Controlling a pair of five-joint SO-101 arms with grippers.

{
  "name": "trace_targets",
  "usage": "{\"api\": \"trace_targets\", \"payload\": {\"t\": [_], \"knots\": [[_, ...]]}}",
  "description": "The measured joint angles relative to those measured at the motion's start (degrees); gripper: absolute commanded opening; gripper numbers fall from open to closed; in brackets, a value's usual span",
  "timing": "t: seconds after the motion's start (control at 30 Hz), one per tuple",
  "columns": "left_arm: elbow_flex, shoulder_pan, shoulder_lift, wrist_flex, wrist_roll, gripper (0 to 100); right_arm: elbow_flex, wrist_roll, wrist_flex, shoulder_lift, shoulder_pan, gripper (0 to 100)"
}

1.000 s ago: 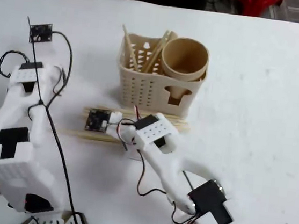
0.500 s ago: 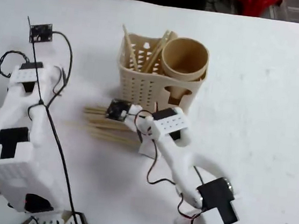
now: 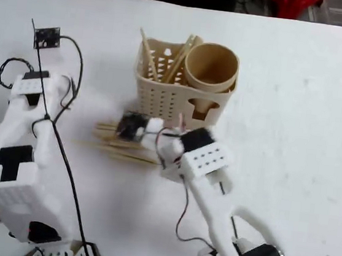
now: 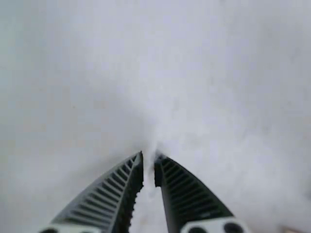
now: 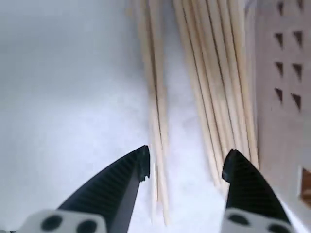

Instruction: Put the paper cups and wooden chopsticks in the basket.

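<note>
High view: the white table [image 3: 308, 119] is being shown from above, with two white arms being carried at its near edge. The left arm [image 3: 21, 142] is being held folded along the left edge. The right arm [image 3: 207, 163] is being held stretched from the near edge toward the middle of the table, its wrist being kept just in front of the basket [image 3: 177, 104]. The cream perforated basket is being kept upright toward the far edge, about midway between the left and right edges. A paper cup [image 3: 211, 68] is being held upright in the basket's right part, and several upright chopsticks [image 3: 179, 58] are being leaned in its left part. More loose chopsticks [image 3: 116, 149] are being left flat on the table just in front of the basket, on its near side.

Right wrist view: the right gripper [image 5: 187, 165] is being held wide apart just above the loose chopsticks [image 5: 155, 97], with nothing being gripped; the basket wall [image 5: 277, 97] is being seen just beside the sticks.

Left wrist view: the left gripper [image 4: 148, 167] is being held almost closed over bare table, with nothing between its fingers.
</note>
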Motion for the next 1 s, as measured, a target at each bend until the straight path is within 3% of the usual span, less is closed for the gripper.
{"api": "trace_targets", "payload": {"t": [0.17, 0.3, 0.43, 0.83, 1.0], "knots": [[0.00, 0.00, 0.00, 0.00, 0.00, 6, 0.00, -0.70, -4.04, 4.92, -6.86, 23.6], [0.00, 0.00, 0.00, 0.00, 0.00, 6, 0.00, -0.70, -9.58, 12.31, -6.86, 23.5], [0.00, 0.00, 0.00, 0.00, 0.00, 6, 0.00, -0.70, -12.04, 16.79, -6.95, 17.0], [0.00, 0.00, 0.00, 0.00, 0.00, 6, -0.35, -1.14, -12.66, 17.93, -6.68, 14.6], [0.00, 0.00, 0.00, 0.00, 0.00, 6, -0.44, -1.14, -12.66, 17.93, -6.51, 6.5]]}}
